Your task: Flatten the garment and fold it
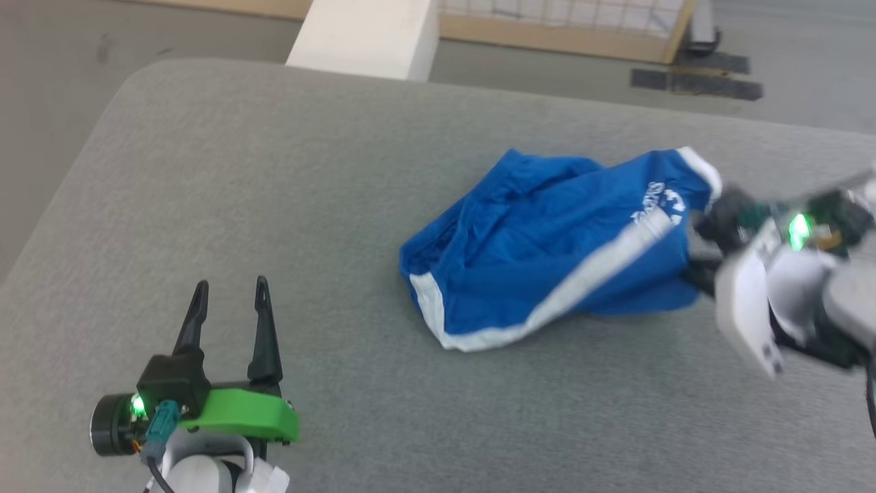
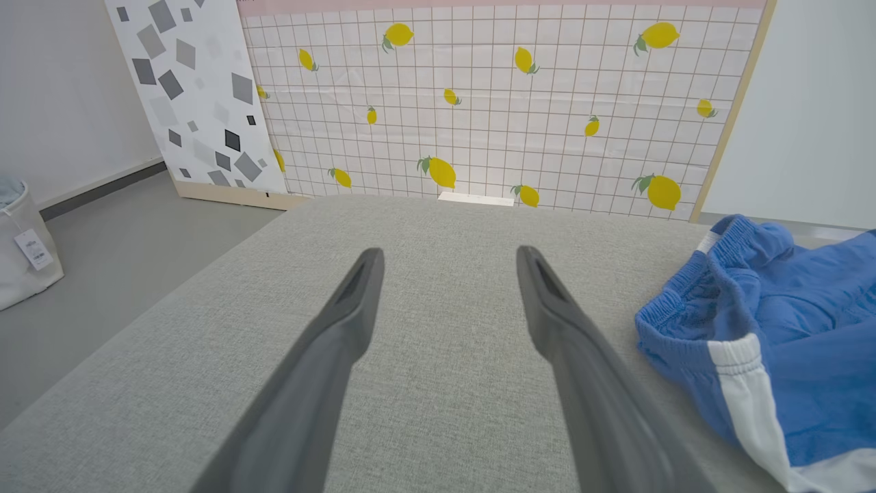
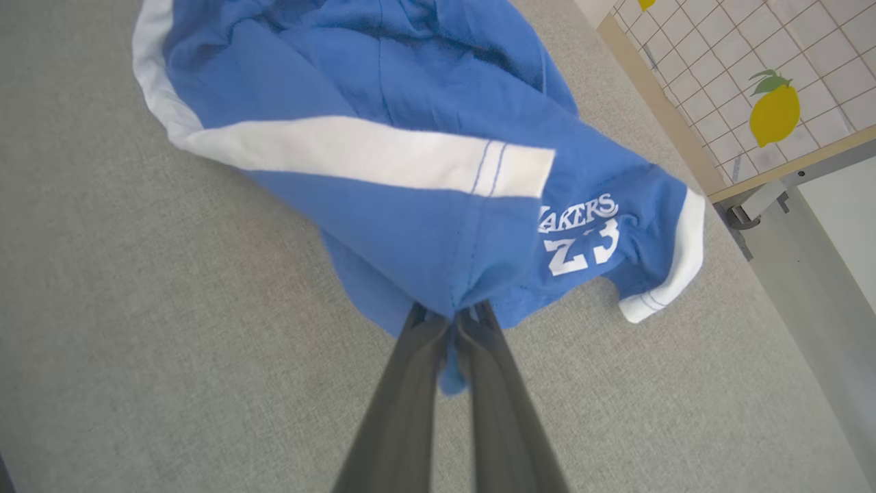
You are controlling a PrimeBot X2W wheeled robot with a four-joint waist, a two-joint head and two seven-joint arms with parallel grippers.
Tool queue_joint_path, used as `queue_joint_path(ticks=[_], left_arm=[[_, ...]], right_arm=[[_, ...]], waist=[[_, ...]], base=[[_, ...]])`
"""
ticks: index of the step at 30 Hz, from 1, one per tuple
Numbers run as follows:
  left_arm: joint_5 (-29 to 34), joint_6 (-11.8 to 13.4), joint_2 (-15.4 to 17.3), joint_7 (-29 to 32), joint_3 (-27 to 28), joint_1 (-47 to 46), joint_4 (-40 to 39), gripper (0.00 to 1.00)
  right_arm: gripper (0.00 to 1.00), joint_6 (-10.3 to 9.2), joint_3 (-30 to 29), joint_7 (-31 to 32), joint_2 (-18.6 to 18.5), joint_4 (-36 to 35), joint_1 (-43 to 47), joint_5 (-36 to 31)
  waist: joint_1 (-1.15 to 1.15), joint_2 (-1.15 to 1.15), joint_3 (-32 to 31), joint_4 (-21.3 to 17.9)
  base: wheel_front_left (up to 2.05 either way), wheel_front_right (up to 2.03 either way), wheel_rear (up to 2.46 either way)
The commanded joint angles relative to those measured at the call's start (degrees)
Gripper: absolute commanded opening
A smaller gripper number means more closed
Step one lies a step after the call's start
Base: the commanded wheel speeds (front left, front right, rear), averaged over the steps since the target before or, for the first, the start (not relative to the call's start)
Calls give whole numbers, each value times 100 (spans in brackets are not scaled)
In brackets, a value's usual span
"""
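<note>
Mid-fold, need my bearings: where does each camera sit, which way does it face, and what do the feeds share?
Head view: on the head, facing forward and down at the cushion and shorts; left gripper lower left, right gripper at the shorts' right edge.
Left wrist view: on the left wrist, facing along its open fingers across the cushion toward a lemon-print panel.
Right wrist view: on the right wrist, facing down its fingers, pinched on the shorts.
Shared: all three show shorts and cushion.

Crumpled blue shorts (image 1: 547, 246) heaped, one fold seemingly pinched.
</note>
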Motion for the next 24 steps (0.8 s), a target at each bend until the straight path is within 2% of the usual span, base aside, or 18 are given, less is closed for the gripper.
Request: queue_joint_path(ticks=[1,7,13,15,16,24], left_arm=[[45,-24,-20,-22,15,94,-3,100],[60,-33,-20,-22,3,196,-31,100],[94,-69,-20,-22,-31,181,-21,100],[110,-88,-20,-22,-30,199,16,100],[119,-98,-20,-22,-20,217,37,100],[251,-217,17,-22,-28,350,64,100]], right_arm=[[0,-9,-1,-58,-96,-84,353,-29],[0,-9,-176,-173,-376,-71,1438,-191],[0,-9,-495,-394,-222,467,2403,-323],[0,-9,-797,-640,-75,612,2604,-330],[100,-9,-976,-762,24,665,2729,-287],[100,-9,-2659,-1893,416,748,3408,-1072]], waist=[[0,0,-234,-271],[0,0,-240,-472],[0,0,-238,-539],[0,0,-287,-581],[0,0,-323,-610],[0,0,-641,-822]], base=[[0,0,0],[0,0,0],[0,0,0],[0,0,0],[0,0,0],[0,0,0]])
